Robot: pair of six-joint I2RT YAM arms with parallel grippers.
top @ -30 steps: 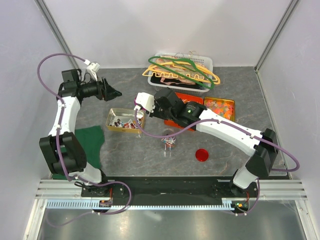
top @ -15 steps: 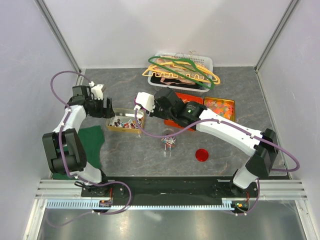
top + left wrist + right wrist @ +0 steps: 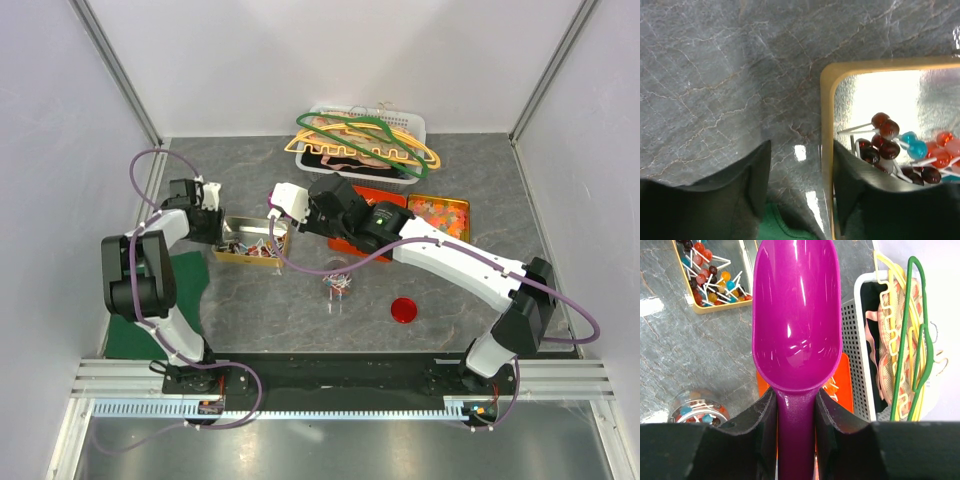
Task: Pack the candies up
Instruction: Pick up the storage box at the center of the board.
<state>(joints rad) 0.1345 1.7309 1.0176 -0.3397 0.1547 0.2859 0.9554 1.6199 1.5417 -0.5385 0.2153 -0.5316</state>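
The candies (image 3: 890,145) are small round sweets on white sticks, red, blue and pink, lying in a gold tin (image 3: 826,150). My left gripper (image 3: 801,165) is open and straddles the tin's left end wall, one finger inside against the wall, the other outside and apart from it. From above the left gripper (image 3: 218,228) sits at the left end of the tin (image 3: 222,258). My right gripper (image 3: 796,400) is shut on the handle of an empty magenta scoop (image 3: 797,315), held above the table right of the tin. A glass jar (image 3: 338,283) with a few candies stands mid-table.
A white basket (image 3: 412,125) of plastic hangers stands at the back. An orange tray (image 3: 385,197) and a second gold tin (image 3: 440,212) lie under the right arm. A red lid (image 3: 403,310) lies right of the jar. A green cloth (image 3: 185,275) lies front left.
My left arm has swung in from the back left and come down onto the tin's left end, its jaws narrowing. The right arm and scoop have not moved.
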